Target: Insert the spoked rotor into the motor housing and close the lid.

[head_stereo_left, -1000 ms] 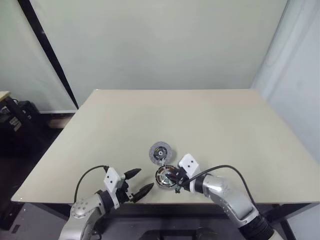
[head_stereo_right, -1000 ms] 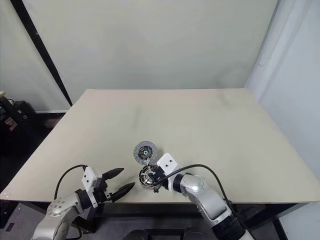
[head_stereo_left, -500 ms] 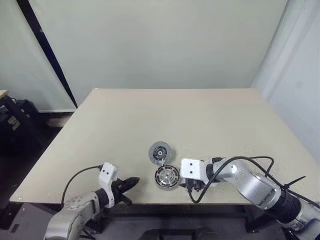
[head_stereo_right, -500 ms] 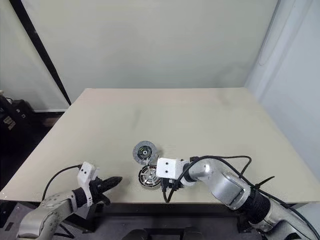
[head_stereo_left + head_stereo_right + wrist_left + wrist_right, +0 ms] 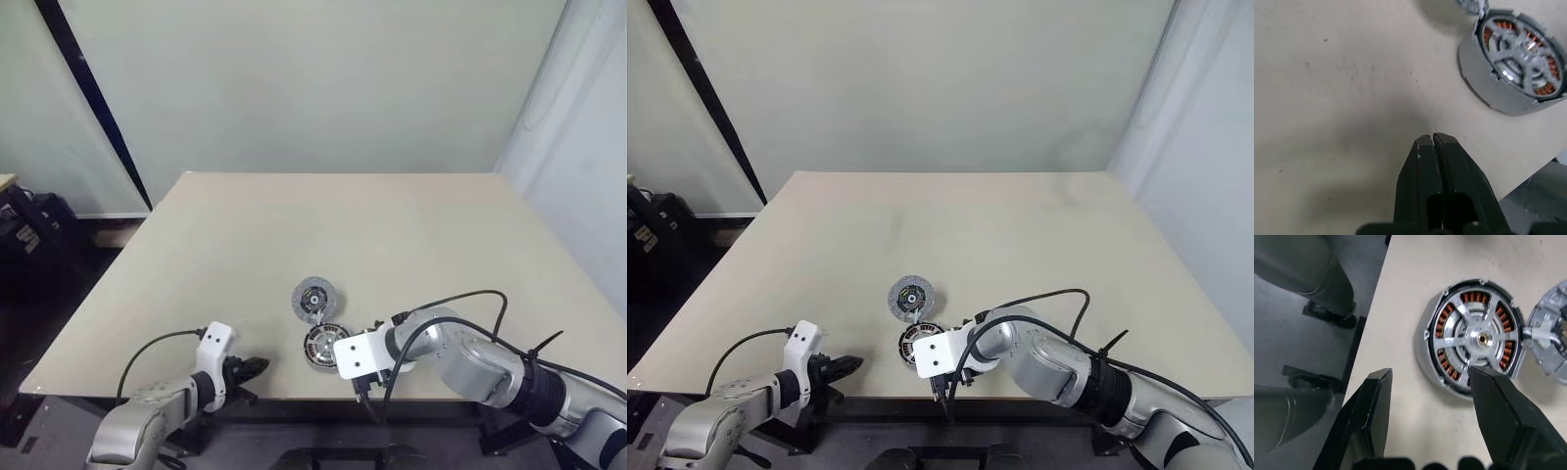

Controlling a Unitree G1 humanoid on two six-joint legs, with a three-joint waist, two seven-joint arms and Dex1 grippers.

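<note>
Right wrist view: we see the right gripper [image 5: 1427, 418] with fingers apart, empty, beside the round silvery motor housing [image 5: 1472, 340]; the thin silvery spoked rotor [image 5: 1481, 337] sits inside, over its copper windings. The round grey lid [image 5: 314, 298] lies on the beige table [image 5: 392, 245], touching the housing. Left gripper [image 5: 1432, 139] fingers pressed together, empty.

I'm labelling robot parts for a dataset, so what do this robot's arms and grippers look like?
Both arms are silvery-grey metal tubes with a black cable looping outside. Each wrist carries a white boxy block with small dark dots. The left gripper and right gripper each have two matte black, tapering fingers. The right arm adds a black ribbed collar.
</note>
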